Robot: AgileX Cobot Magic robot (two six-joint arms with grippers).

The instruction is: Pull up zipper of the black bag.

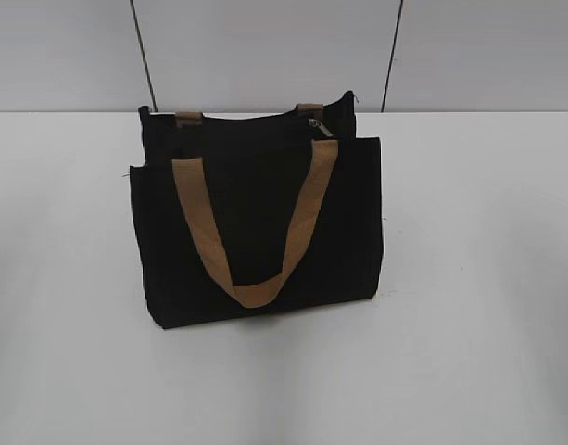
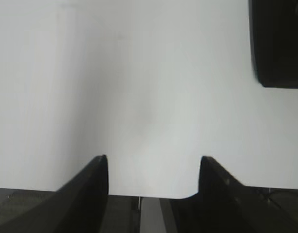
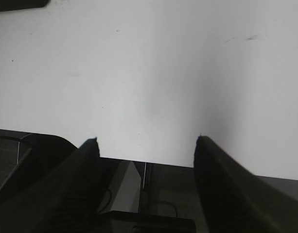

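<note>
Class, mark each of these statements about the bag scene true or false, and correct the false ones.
1. The black bag lies on a white table. True.
2. The zipper slider sits near the bag's left end in the exterior view. False: it is near the right end of the top edge.
3. The left gripper is shut on the zipper. False: its jaws are apart over bare table, holding nothing.
4. The right gripper is open and empty. True.
5. A tan handle hangs down the bag's front. True.
</note>
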